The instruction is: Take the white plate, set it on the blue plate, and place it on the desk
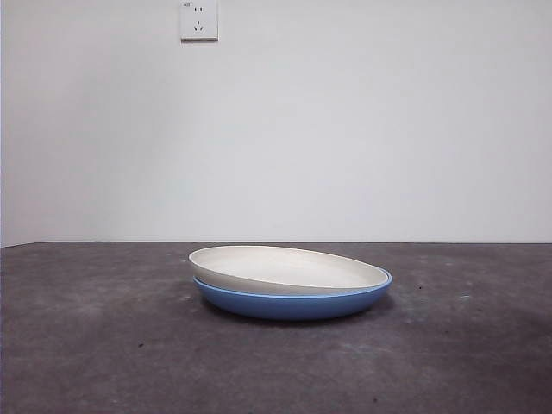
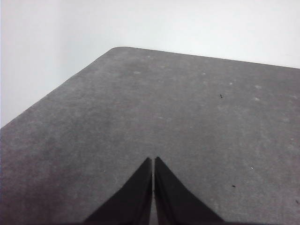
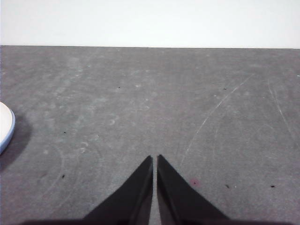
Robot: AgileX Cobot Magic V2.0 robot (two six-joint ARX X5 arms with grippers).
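A round cream-white matte plate [image 1: 285, 267] sits tilted inside a glossy blue round plate [image 1: 293, 304] mid-desk on the dark grey mottled desk [image 1: 103, 345]. The left gripper [image 2: 153, 160] and right gripper [image 3: 154, 158] hover closed, empty, above bare desk.

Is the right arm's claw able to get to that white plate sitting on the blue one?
Probably yes. The right gripper is shut, apart from the plates, with only bare desk between. The white plate lies tilted atop the blue plate, uncovered.
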